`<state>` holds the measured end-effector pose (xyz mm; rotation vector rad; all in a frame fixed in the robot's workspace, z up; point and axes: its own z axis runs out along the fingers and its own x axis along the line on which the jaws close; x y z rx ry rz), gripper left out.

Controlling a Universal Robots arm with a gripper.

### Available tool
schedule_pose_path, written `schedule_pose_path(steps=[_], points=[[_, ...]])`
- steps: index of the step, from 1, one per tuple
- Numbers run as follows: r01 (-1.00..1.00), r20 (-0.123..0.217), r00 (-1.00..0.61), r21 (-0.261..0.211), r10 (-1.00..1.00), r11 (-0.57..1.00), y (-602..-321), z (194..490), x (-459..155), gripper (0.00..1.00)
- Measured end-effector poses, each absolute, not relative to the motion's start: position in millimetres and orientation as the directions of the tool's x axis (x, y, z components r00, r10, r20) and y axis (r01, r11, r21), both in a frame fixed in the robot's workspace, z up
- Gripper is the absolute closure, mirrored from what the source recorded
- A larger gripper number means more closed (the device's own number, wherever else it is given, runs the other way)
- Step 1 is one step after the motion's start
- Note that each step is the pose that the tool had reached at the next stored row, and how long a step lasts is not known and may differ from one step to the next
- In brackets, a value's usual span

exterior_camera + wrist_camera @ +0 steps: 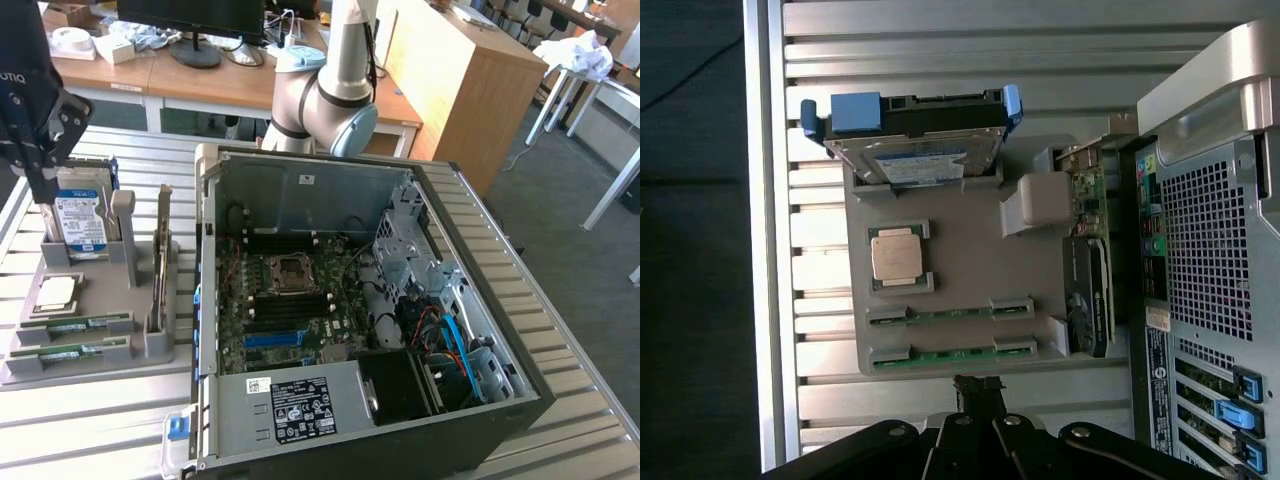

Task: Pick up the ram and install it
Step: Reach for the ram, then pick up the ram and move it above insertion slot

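Black gripper (44,190) lettered, seemingly, "UTIQ".

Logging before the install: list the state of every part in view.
Gripper: shut, empty, by the holder.
First ram: lying in a holder slot.
Second ram: lying in a holder slot, nearest the gripper.
Processor: flat in the holder.
Hard drive: upright in the holder.
Card: on edge in the holder.
Case: open, side panel off.
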<state>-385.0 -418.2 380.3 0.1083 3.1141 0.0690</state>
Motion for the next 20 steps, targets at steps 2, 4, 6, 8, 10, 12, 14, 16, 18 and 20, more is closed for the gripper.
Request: schedule_pose_path(steps=[2, 4, 6, 8, 10, 12, 14, 16, 18, 20], points=[[0.069, -0.023, -0.997, 0.045, 0.07, 0.997, -420.3, 380.4, -385.0, 0.9], [0.069, -0.023, -0.997, 0.045, 0.07, 0.997, -422.4, 380.3, -385.0, 0.9], [0.069, -0.023, -0.997, 0.045, 0.07, 0.997, -424.4, 380.3, -385.0, 0.9], [0.069, -0.023, -0.997, 0.045, 0.07, 0.997, -426.0, 380.2, -385.0, 0.9], [0.069, -0.023, -0.997, 0.045, 0.07, 0.997, -426.6, 380.2, -385.0, 0.9], [0.069, -0.023, -0.997, 0.045, 0.07, 0.997, -426.6, 380.2, -385.0, 0.9], [0.069, -0.023, -0.997, 0.045, 0.07, 0.997, -426.8, 380.2, -385.0, 0.9], [0.069, -0.023, -0.997, 0.045, 0.07, 0.997, -426.8, 380.2, -385.0, 0.9], [0.069, -0.023, -0.997, 0.045, 0.07, 0.997, -426.8, 380.2, -385.0, 0.9], [0.069, -0.023, -0.997, 0.045, 0.07, 0.997, -426.8, 380.2, -385.0, 0.9]])
